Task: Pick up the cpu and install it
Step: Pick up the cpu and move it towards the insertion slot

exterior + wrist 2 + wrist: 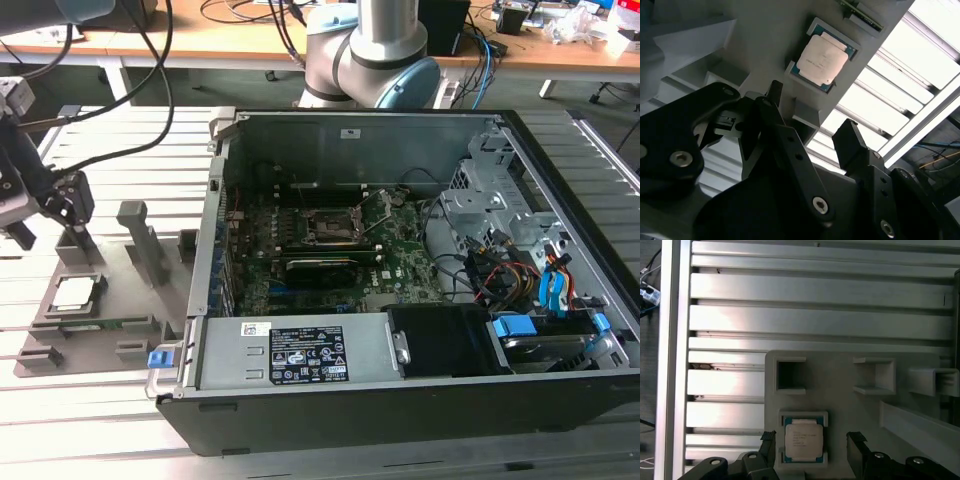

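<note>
Item: cpu (803, 439), 1 unit, seated in grey holder (840, 385). Likely light, rigid, thin, delicate; grip 2 opposite edges. Gripper (811, 105) spread wide, empty, hovering above.

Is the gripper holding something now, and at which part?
Nothing is held: the open gripper hangs over the small square silvery-grey cpu in its grey holder.

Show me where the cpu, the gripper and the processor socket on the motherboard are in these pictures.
cpu (803, 439): first wrist view, middle of its metal top.
gripper (811, 106): second wrist view, midway between its open fingertips.
processor socket (325, 228): exterior view, centre of its square frame.
</note>
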Tool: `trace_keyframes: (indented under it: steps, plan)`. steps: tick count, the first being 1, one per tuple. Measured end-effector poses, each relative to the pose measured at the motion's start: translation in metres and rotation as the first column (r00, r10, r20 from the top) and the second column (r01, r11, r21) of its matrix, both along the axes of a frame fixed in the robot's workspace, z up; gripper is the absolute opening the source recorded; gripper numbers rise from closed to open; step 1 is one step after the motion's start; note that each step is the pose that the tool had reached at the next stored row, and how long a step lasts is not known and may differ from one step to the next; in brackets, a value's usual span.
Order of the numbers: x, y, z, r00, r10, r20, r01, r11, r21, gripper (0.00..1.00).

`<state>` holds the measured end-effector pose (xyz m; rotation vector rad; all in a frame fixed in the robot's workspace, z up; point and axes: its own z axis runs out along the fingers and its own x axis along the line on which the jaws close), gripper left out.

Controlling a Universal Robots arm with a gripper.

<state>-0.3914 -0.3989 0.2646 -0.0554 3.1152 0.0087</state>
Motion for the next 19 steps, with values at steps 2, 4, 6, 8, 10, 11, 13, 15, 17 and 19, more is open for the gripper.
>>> trace_keyframes:
  steps: [2,4,6,8,10,11,13,15,17,19]
  plan:
    - [0.0000,0.0000,-0.0012,1.0000,0.000,0.0000,0.000,1.0000,0.0000,0.68]
    - [0.0000,0.0000,-0.0021,1.0000,0.000,0.0000,0.000,1.0000,0.0000,0.68]
    - [0.0000,0.0000,-0.0033,1.0000,0.000,0.0000,0.000,1.0000,0.0000,0.68]
    - [0.0000,0.0000,-0.0047,1.0000,0.000,0.0000,0.000,1.0000,0.0000,0.68]
    - [0.0000,0.0000,-0.0059,1.0000,0.000,0.0000,0.000,1.0000,0.0000,0.68]
    - [0.0000,0.0000,-0.0062,1.0000,0.000,0.0000,0.000,1.0000,0.0000,0.68]
    - [0.0000,0.0000,-0.0079,1.0000,0.000,0.0000,0.000,1.0000,0.0000,0.68]
    - [0.0000,0.0000,-0.0095,1.0000,0.000,0.0000,0.000,1.0000,0.0000,0.68]
    - [0.0000,0.0000,-0.0106,1.0000,0.000,0.0000,0.000,1.0000,0.0000,0.68]
    - [0.0000,0.0000,-0.0118,1.0000,0.000,0.0000,0.000,1.0000,0.0000,0.68]
